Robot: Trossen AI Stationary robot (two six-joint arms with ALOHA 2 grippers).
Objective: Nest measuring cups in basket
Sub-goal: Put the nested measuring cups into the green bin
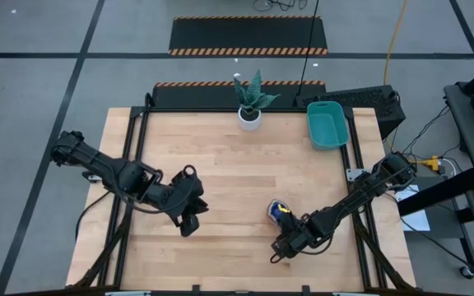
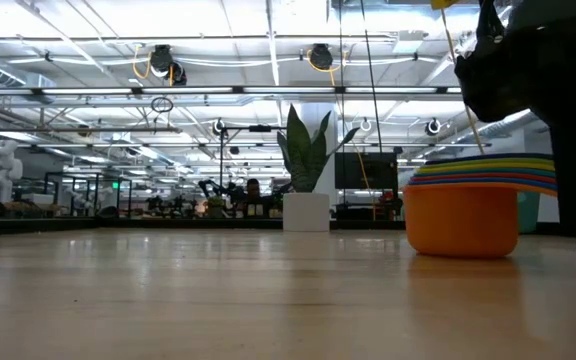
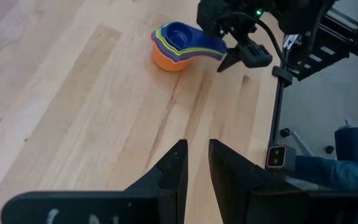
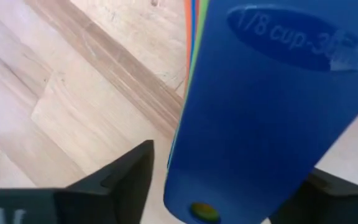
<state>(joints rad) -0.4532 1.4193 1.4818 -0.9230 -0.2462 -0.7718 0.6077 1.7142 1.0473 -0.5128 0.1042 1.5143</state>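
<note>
Pale wood planks run under me, a table (image 1: 245,173) with black rails along its edges and grey floor beyond. My right end effector (image 1: 281,248) sits near the front edge, fingers spread wide either side of the stacked handles without pinching them. The measuring cups (image 1: 279,211) stand nested on the wood just beyond it, orange at the bottom, dark blue on top. On the top blue handle I can read "1/8 cup" and then digits starting "30", the rest blurred. My left end effector (image 1: 188,224) hovers well apart to the other side, fingers pressed nearly together on nothing. Open planks lie between us and stretch toward the back. Far off, the basket (image 1: 327,125) sits at the back right corner, and a white pot with a plant (image 1: 251,107) stands at the back edge.
</note>
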